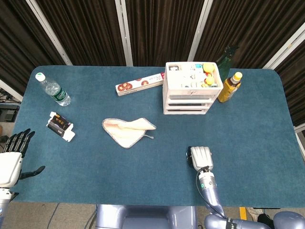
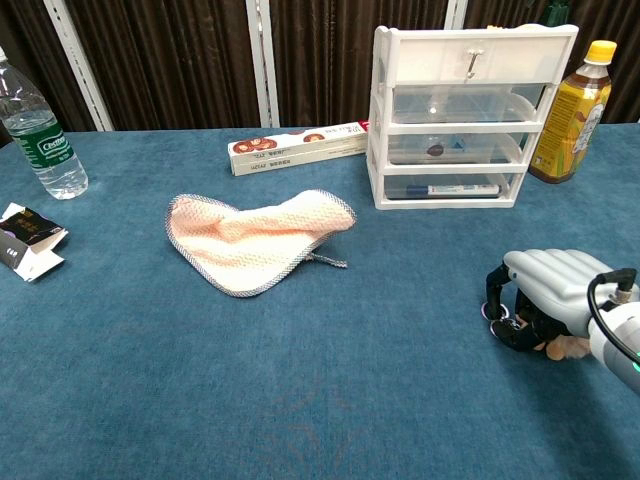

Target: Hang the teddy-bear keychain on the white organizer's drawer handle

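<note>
The white organizer (image 1: 187,101) (image 2: 401,52) stands at the back right of the table, with a small hook-shaped handle (image 2: 470,66) on its top drawer. My right hand (image 1: 201,157) (image 2: 552,284) rests on the cloth well in front of it, fingers curled down over the teddy-bear keychain (image 2: 568,347). Only a tan scrap of the keychain shows under the palm in the chest view, and the head view hides it. My left hand (image 1: 11,161) hangs off the table's left edge with fingers spread and nothing in it.
A pink towel (image 1: 127,130) (image 2: 250,238) lies mid-table. A long box (image 1: 139,84) (image 2: 297,148) sits behind it. A yellow bottle (image 1: 229,87) (image 2: 570,112) stands right of the organizer. At the far left are a water bottle (image 1: 53,89) (image 2: 37,127) and a small packet (image 1: 60,126) (image 2: 24,242).
</note>
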`<state>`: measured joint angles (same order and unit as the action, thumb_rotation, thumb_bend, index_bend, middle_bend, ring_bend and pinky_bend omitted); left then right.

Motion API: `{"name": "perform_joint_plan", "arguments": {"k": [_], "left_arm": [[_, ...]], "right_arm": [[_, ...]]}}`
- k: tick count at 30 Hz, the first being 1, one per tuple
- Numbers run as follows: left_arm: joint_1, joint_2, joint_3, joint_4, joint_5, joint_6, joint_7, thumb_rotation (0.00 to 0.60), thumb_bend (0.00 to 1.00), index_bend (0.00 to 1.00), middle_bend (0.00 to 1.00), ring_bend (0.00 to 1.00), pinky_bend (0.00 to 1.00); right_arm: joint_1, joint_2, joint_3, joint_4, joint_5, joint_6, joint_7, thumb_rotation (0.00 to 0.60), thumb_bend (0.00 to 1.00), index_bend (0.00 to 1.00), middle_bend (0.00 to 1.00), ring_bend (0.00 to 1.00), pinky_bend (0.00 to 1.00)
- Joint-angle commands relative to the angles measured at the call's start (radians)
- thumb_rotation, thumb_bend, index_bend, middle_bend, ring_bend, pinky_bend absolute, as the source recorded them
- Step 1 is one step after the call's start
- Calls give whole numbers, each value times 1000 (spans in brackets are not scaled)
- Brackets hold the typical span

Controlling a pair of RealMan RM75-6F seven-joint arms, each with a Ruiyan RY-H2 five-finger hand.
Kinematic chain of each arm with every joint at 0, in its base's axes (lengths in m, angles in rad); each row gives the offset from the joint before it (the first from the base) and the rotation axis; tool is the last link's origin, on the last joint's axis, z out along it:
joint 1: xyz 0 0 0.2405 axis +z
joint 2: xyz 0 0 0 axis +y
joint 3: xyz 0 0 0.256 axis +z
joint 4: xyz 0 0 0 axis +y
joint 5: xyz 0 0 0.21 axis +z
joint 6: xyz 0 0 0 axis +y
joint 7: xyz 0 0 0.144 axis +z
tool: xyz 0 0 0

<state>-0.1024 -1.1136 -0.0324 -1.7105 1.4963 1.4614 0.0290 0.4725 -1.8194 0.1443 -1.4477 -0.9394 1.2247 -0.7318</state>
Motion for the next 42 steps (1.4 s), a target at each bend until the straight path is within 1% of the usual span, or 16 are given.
{"name": "perform_joint_plan", "arguments": {"k": [1, 7, 19, 25, 34, 42], "left_arm": [[0, 0, 0, 1, 1, 1, -1, 600, 50, 0, 0, 0, 0], [-1, -1, 0, 2, 2, 0, -2, 600, 49, 0, 0, 0, 0], [-1, -1, 1, 2, 4, 1, -3, 600, 50, 0, 0, 0, 0], [-1, -1, 0, 2, 3, 1, -4, 600, 50, 0, 0, 0, 0], [-2, -2, -1, 4, 0, -2, -1, 600, 50, 0, 0, 0, 0], [-3, -4, -3, 5, -3, -3, 1, 600, 51, 0, 0, 0, 0]], "right_arm": [[0, -2, -2, 1, -6, 2, 5, 600, 351, 561, 1000, 1000, 920], [2, 1, -1, -13, -28, 10, 13, 600, 370, 581, 1000, 1000, 920], [11, 39, 28, -80, -74, 42, 28, 600, 382, 594, 1000, 1000, 920], [18, 69, 62, -125, -63, 53, 26, 600, 381, 598, 1000, 1000, 920], [32, 98, 99, -151, -72, 72, 36, 600, 382, 602, 1000, 1000, 920], [57, 119, 158, -164, -73, 101, 39, 600, 384, 603, 1000, 1000, 920]]}}
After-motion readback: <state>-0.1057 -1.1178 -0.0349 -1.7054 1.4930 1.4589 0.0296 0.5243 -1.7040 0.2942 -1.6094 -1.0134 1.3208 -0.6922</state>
